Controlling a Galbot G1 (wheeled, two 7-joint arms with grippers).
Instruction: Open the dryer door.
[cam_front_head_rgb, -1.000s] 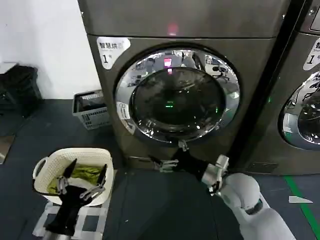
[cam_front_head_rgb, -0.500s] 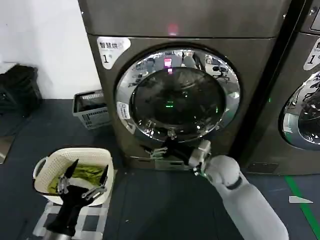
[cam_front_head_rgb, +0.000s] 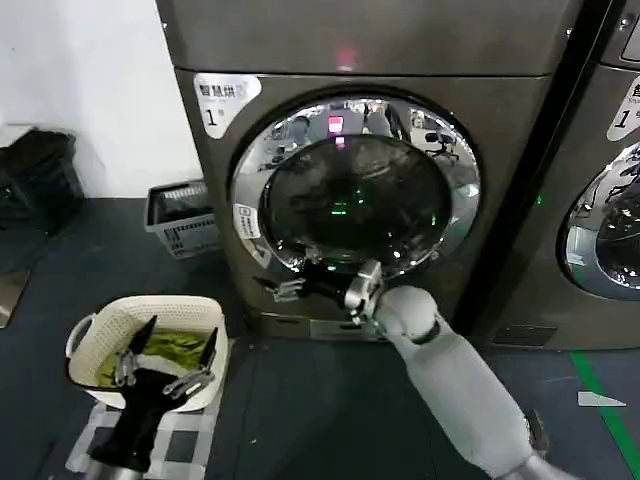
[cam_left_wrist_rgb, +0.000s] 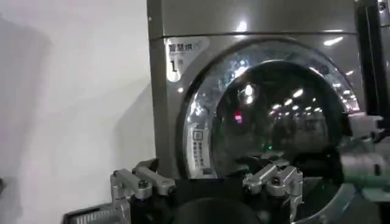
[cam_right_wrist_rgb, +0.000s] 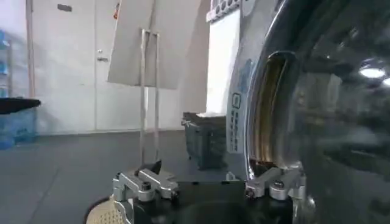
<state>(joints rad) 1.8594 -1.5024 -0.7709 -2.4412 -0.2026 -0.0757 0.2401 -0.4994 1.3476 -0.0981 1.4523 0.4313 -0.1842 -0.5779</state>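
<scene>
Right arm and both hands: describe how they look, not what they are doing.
The right arm is smooth pale grey, made of rounded segments with a ball-like joint near the wrist. The right hand is black with silver metal finger brackets. The left hand is likewise black, with dark pointed fingers and silver bolted joints.

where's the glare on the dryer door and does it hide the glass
Head view: bright room reflections run round the chrome ring of the dryer door, and the dark glass carries faint green and red glints. Left wrist view: scattered light spots across the glass. Right wrist view: one bright streak on the glass; the recess at the door's edge stays readable.
</scene>
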